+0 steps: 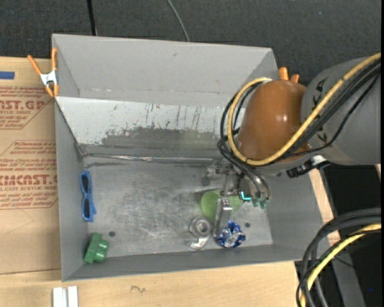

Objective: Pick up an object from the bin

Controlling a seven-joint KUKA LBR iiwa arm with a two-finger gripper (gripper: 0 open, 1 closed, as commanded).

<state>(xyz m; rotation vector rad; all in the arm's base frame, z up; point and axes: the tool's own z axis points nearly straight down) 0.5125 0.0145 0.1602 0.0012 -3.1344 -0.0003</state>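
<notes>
Grey metal bin, seen from above. The gripper hangs over the front right part of the floor, just beside a pale green rounded thing whose outline gives no readable long axis. How far the gripper is open cannot be told. A silvery metal piece and a blue-and-white crumpled thing lie just in front. Blue sunglasses lie lengthwise along the left wall, with a green cap in the front left corner.

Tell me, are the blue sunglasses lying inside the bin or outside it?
Inside: the blue sunglasses lie on the bin floor, beside its left wall.
</notes>
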